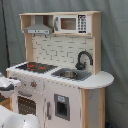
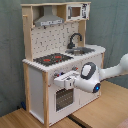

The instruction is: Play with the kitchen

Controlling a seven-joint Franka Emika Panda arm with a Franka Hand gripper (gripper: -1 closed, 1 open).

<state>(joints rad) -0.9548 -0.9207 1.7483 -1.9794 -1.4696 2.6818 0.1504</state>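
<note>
Fills most of both exterior views: the kitchen (image 1: 60, 70) (image 2: 60, 60), pale wood and white panels, standing on a wooden tabletop (image 2: 105, 107) against a grey curtain (image 1: 115, 45).

Carries, along the top, a grey hood (image 1: 39, 30) (image 2: 49, 21) and beside it a microwave (image 1: 72, 23) (image 2: 77, 11).

Shows on the counter (image 1: 100, 80) a black-red hob (image 1: 36, 66) (image 2: 52, 59), then a sink (image 1: 70, 74) (image 2: 84, 50) with a black faucet (image 1: 83, 59) (image 2: 75, 39) at its far edge.

Has an oven door (image 1: 27, 104) (image 2: 62, 97) low on the front.

Reaches in from the second exterior view's right: white robot arm (image 2: 107, 75), with its gripper (image 2: 61, 80) right at the knob panel above the oven door, near the front face.

Cannot tell how far apart the jaws stand, nor whether anything is held.
</note>
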